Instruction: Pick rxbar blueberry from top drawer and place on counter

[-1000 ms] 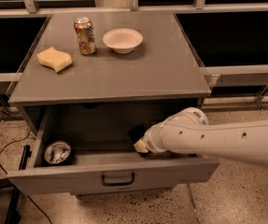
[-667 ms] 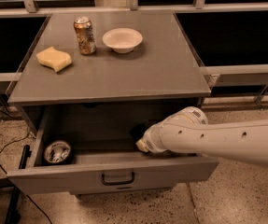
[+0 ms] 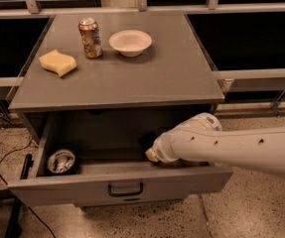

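Rxbar blueberry in its navy wrapper was hidden from me. The dark gripper (image 3: 148, 144) on the white arm (image 3: 231, 148) was inside the open wide grey top drawer (image 3: 122, 182), near its middle; whether it was spread or closed, I could not tell. A round dark tin (image 3: 61, 161) lay at its 9 o'clock. The flat grey counter (image 3: 147, 78) carried, toward 11 o'clock, a copper-coloured can (image 3: 90, 37), a white bowl (image 3: 130, 42) and a yellow sponge (image 3: 57, 63).

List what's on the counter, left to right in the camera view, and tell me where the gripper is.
On the counter: sponge → can → bowl. The gripper is down inside the open drawer, right of the tin.
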You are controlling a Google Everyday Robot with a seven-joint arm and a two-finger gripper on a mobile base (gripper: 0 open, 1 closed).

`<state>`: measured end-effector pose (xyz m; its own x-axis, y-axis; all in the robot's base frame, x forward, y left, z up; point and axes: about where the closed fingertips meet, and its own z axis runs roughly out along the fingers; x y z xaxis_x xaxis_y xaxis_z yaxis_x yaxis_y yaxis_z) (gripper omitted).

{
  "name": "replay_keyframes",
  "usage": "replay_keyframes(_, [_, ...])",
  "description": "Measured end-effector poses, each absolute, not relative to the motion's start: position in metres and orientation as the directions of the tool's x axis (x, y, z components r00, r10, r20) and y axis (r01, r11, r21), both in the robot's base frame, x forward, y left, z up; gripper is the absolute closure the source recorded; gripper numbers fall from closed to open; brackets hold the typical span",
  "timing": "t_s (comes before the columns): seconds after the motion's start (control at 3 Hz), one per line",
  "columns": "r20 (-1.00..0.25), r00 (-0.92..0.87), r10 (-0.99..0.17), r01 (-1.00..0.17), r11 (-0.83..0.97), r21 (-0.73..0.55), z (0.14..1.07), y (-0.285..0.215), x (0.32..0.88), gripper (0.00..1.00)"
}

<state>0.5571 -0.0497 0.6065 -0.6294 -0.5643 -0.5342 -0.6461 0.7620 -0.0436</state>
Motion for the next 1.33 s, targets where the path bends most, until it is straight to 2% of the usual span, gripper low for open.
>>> replay_keyframes(0.67, [-0.639, -0.512, -0.574, -0.714, 0.698, -0.054, 0.637, -0.037, 0.556, 1.00])
replay_keyframes(1.0, [-0.680, -0.488, -0.548, -0.749, 0.662, 0.004, 0.661, -0.029, 0.555, 1.00])
replay_keyframes(1.33, [-0.697, -0.401, -0.594, -0.821, 0.570, -0.014, 0.700, -0.031, 0.553, 1.00])
